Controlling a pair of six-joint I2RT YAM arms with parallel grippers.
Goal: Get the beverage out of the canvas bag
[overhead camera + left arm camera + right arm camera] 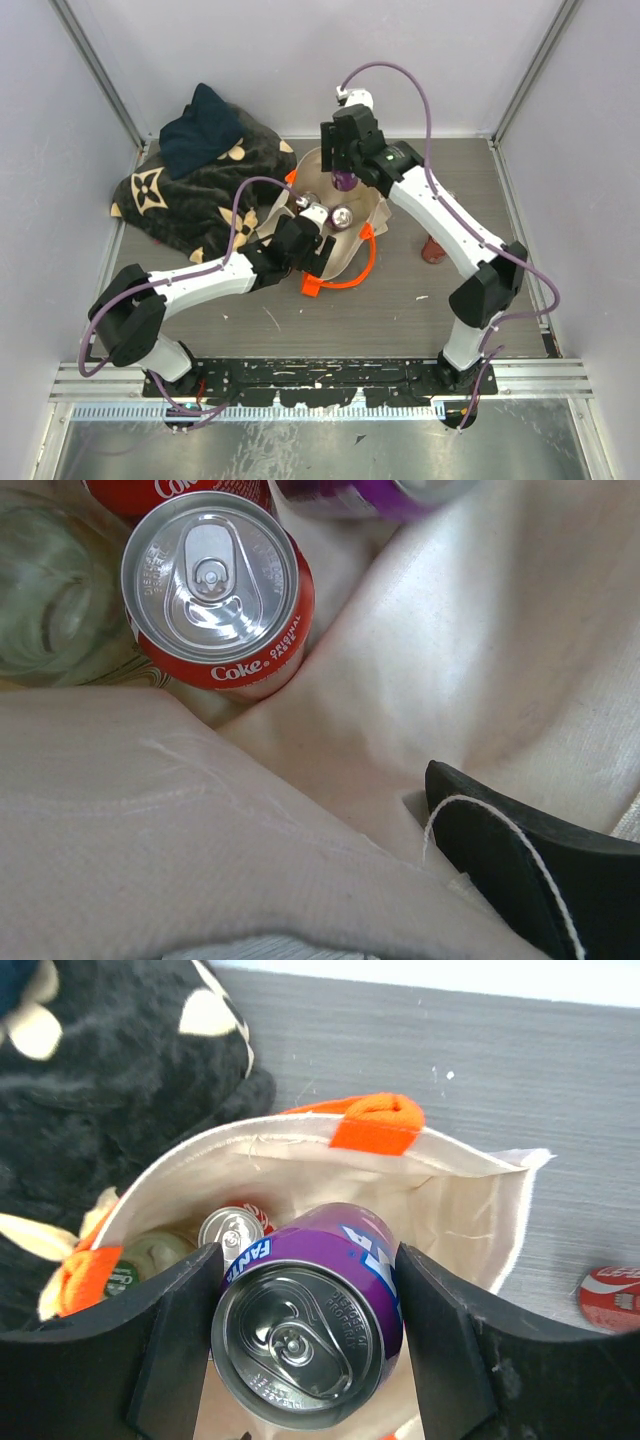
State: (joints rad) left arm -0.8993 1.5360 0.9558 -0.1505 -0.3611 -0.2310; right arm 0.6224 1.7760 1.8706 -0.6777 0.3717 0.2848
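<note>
The cream canvas bag point(378, 208) with orange handles stands open at the table's middle. My right gripper point(343, 178) is shut on a purple Fanta can point(310, 1325) and holds it just above the bag's opening point(460, 1210). My left gripper point(308, 240) is at the bag's near left rim, wide open; only one black finger point(520, 865) shows, the other is under cloth. Inside the bag stand a red Coke can point(215, 590) and a green glass bottle point(45, 610). A second red can shows at the top edge of the left wrist view.
A dark patterned blanket point(190, 195) with a navy cloth point(200, 130) on it lies left of the bag, touching it. A red Coke can point(433, 250) stands on the table right of the bag. Enclosure walls stand close at left, right and back.
</note>
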